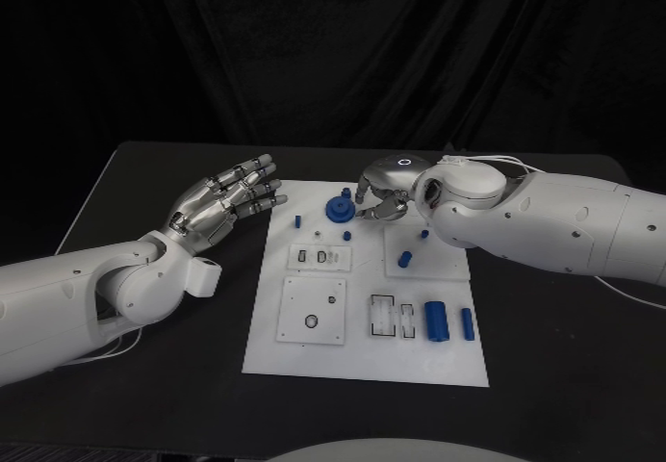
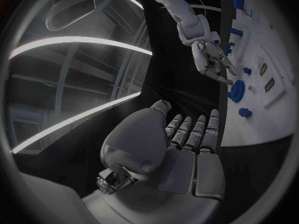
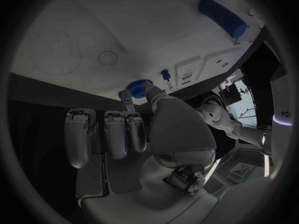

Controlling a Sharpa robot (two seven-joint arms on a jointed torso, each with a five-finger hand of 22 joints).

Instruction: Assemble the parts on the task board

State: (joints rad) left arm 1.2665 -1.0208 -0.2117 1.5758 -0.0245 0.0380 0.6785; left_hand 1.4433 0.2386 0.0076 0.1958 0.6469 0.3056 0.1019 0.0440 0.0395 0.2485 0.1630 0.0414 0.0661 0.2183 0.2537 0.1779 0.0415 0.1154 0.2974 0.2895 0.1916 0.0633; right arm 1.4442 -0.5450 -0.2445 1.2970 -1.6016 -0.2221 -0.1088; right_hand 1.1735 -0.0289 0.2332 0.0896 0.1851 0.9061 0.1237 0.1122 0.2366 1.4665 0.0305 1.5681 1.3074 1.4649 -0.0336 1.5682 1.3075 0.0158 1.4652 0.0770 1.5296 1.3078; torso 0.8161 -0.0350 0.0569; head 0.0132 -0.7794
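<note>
Task board (image 1: 364,361), head view: a white plate at the middle of the black tabletop (image 1: 153,164). A round blue part (image 1: 338,209) stands near its far edge; two blue cylinders (image 1: 449,321) lie loose at its near right, and several recesses look unfilled, so most assembly appears to remain. The left hand (image 1: 222,204) hovers beside the board, fingers spread, holding nothing. The right hand (image 1: 382,200) reaches down at the round part. Left wrist view: flat, released fingers (image 2: 187,134); the right hand's fingertips (image 2: 225,78) meet the round part. Right wrist view: thumb and a finger touch that part (image 3: 137,88); whether it is gripped cannot be told.
</note>
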